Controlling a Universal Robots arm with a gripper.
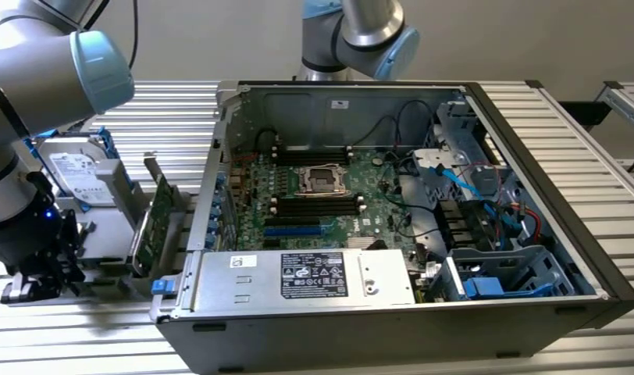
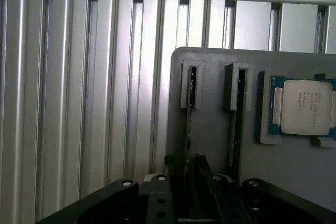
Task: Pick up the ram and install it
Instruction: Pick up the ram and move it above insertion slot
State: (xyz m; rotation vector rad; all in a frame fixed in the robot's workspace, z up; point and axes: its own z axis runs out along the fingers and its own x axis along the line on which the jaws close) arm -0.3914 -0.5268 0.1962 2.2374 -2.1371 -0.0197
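Two ram sticks stand on edge in the slots of a grey holder. In the wrist view the nearer ram runs down between the dark fingers of my gripper. The jaws are open on either side of it, not clamped. The second stick stands one slot over. In the exterior view my gripper hangs low over that holder at the exterior view's left, beside the open computer case. The motherboard with its long black slots lies inside the case.
A CPU sits in a pocket of the holder beyond the second stick. In the exterior view a hard drive and an upright green expansion card stand between my arm and the case. The ribbed aluminium table surrounds everything.
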